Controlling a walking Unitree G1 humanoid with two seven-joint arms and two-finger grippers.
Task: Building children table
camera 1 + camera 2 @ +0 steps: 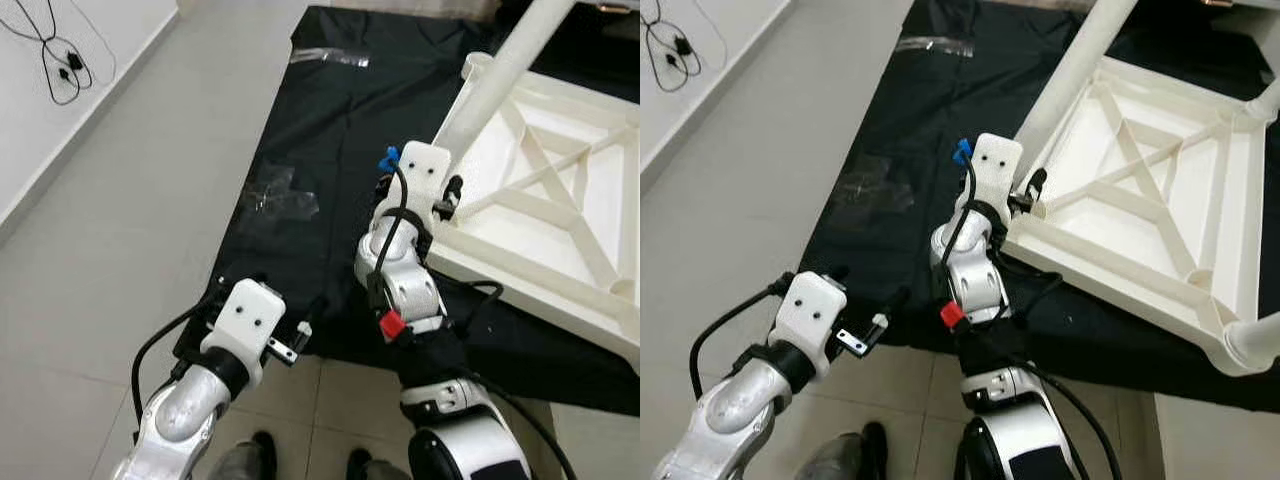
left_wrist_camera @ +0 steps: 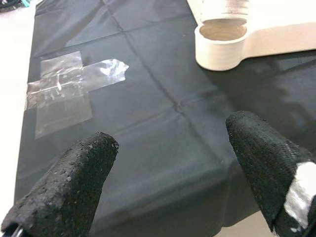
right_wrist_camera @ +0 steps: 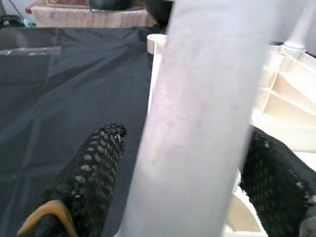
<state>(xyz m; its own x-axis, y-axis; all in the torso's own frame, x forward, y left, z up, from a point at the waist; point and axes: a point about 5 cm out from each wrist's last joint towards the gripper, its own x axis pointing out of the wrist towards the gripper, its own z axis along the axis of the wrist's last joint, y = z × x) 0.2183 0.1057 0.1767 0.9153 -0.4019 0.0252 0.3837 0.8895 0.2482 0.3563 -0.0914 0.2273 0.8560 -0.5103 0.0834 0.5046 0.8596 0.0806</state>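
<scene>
You see grey tiled floor (image 1: 120, 230), black sheet (image 1: 320, 150) with taped patches, upturned white table (image 1: 1140, 200). Right gripper (image 3: 182, 173) jaws straddle a table leg (image 3: 197, 113), contact unclear; left gripper (image 2: 168, 182) jaws open above the sheet.

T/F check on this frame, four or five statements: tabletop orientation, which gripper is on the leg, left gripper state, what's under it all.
1. The white tabletop lies upside down, its ribbed underside facing up. True.
2. The left gripper holds the table leg. False: its fingers are open over the black sheet with nothing between them.
3. The right gripper has its fingers on either side of the leg. True.
4. The tabletop rests on bare tiled floor. False: it lies on the black sheet.
5. Clear tape is stuck on the sheet. True.
</scene>
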